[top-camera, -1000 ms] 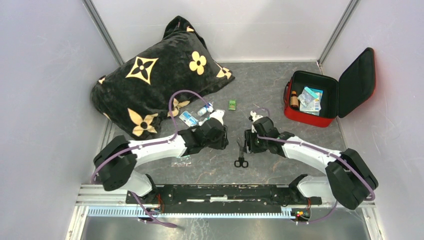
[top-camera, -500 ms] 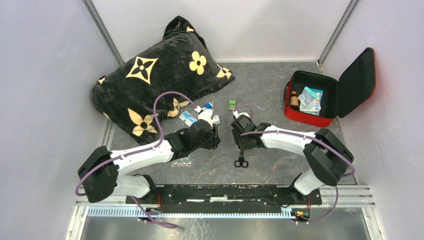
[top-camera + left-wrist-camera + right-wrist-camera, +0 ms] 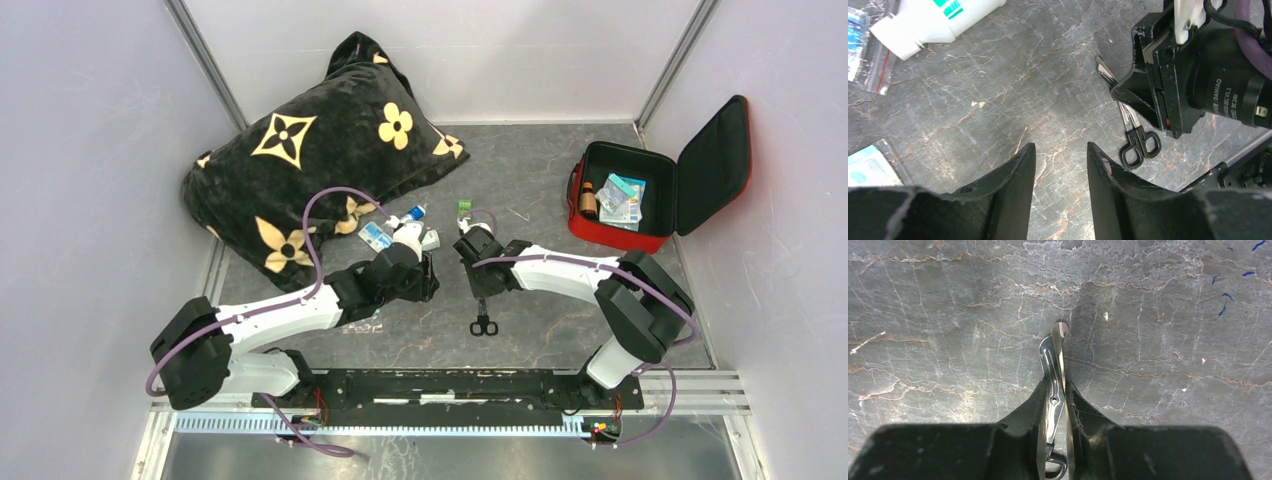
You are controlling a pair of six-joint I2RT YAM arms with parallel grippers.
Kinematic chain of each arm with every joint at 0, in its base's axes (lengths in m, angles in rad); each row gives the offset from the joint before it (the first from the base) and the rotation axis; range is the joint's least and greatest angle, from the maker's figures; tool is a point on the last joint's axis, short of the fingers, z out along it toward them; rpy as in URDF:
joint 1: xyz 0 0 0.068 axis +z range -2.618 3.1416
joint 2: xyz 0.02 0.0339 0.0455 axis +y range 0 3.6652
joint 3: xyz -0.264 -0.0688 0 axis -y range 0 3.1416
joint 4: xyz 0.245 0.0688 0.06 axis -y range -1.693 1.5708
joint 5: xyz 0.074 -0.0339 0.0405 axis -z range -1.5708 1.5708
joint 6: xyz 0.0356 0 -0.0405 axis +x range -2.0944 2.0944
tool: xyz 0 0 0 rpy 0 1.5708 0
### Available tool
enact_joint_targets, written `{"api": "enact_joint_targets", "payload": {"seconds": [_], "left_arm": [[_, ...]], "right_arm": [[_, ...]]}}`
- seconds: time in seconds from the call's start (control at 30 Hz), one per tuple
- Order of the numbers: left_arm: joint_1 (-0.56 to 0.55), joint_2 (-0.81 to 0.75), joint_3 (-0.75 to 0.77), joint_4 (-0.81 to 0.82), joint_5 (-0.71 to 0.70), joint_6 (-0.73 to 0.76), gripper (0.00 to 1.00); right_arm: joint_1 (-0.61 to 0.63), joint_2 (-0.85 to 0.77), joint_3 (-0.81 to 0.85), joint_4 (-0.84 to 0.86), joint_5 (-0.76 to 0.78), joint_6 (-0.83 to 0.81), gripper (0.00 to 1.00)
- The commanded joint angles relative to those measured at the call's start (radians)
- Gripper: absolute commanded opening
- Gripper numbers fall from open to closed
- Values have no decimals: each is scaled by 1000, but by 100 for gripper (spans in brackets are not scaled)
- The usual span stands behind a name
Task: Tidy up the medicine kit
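Right jaws pinching scissors (image 3: 1054, 375), grey marbled tabletop (image 3: 948, 305), white walls (image 3: 500, 50)

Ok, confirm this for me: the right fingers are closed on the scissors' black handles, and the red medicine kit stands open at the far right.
Wrong in one respect: the right fingers are closed on the metal blades of the scissors, not the black handles, as the right wrist view shows. The red medicine kit does stand open at the far right.

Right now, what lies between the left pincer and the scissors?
Nothing lies there: only bare grey table separates the left pincer from the scissors, as the left wrist view shows.
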Motion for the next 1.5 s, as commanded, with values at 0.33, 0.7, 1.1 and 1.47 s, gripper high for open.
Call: {"api": "enact_joint_targets", "payload": {"seconds": [0.33, 0.7, 1.1, 1.47], "left_arm": [[2, 142, -12, 320, 219, 1, 71], [1, 338, -18, 477, 421, -50, 73], [1, 475, -79, 735, 638, -195, 59], [1, 511, -60, 748, 637, -211, 17]], "right_arm": [[-154, -129, -118, 180, -195, 72, 5], [-227, -180, -227, 304, -309, 124, 3], [-252, -195, -236, 308, -317, 123, 3], [-260, -220, -247, 309, -314, 119, 3]]}}
